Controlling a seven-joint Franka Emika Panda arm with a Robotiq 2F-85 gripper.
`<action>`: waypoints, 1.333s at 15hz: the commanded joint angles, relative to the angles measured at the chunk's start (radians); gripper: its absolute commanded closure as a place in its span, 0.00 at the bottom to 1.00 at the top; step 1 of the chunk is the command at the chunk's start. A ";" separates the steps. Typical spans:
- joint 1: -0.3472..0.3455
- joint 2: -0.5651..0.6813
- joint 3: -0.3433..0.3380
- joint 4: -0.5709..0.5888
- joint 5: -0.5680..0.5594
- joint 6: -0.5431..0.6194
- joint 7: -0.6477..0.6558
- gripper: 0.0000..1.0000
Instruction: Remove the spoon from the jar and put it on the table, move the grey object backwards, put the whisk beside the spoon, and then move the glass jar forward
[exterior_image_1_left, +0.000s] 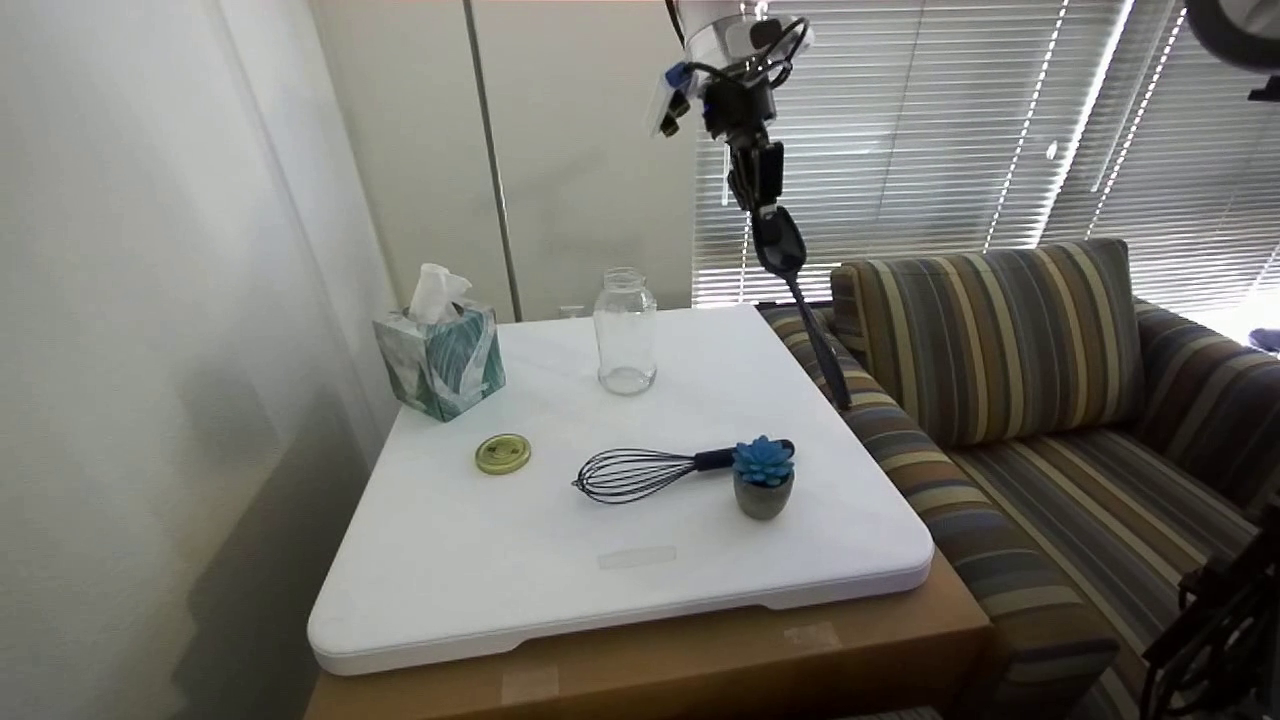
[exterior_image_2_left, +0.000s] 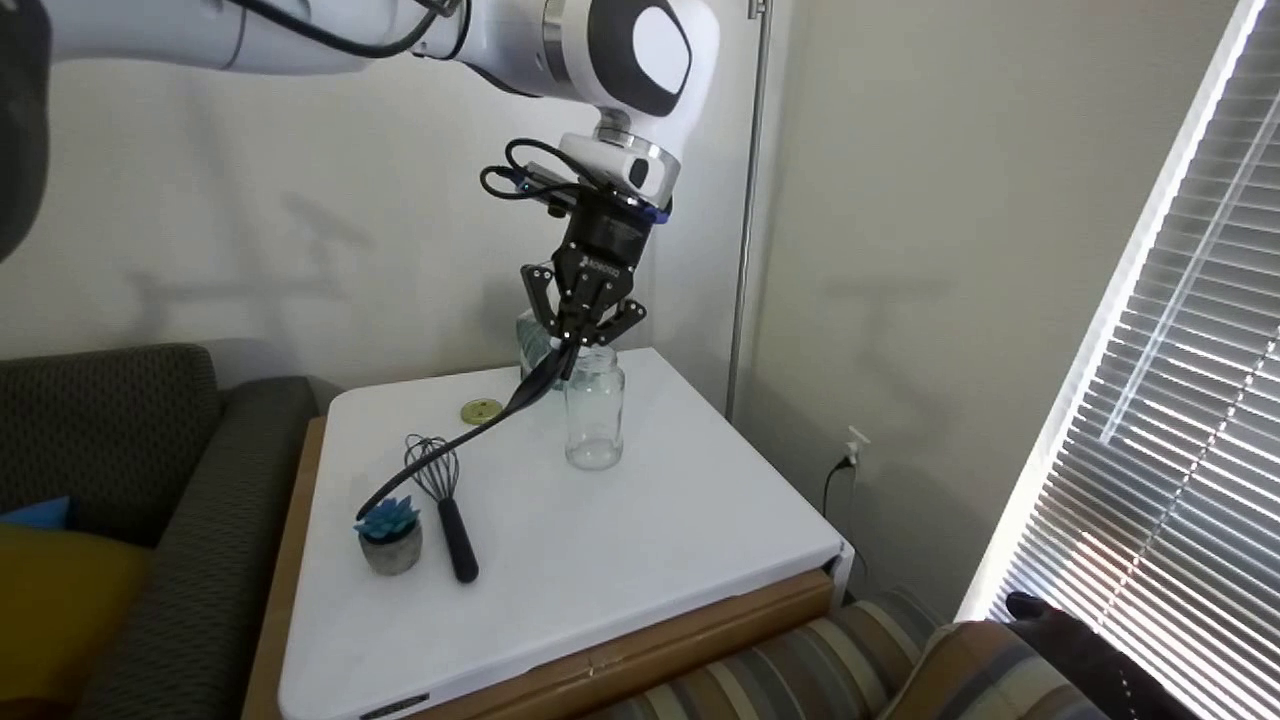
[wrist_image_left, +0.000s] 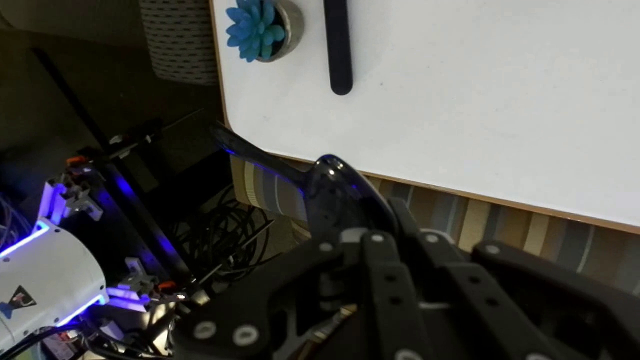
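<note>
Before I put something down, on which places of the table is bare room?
Bare: between the jar, the whisk handle and the table edge along the striped sofa; also between jar and tissue box. Crowded: where the grey pot stands beside the whisk handle.

Whisk (exterior_image_1_left: 702, 460) partly hidden behind the grey object (exterior_image_1_left: 763, 478) in an exterior view, cut off atop the wrist view
</note>
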 joint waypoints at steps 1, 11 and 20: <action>0.032 0.009 -0.026 -0.008 -0.047 0.043 -0.008 0.98; -0.004 0.004 -0.027 -0.024 -0.118 0.189 -0.061 0.98; 0.005 0.011 -0.017 0.020 -0.119 0.242 -0.177 0.94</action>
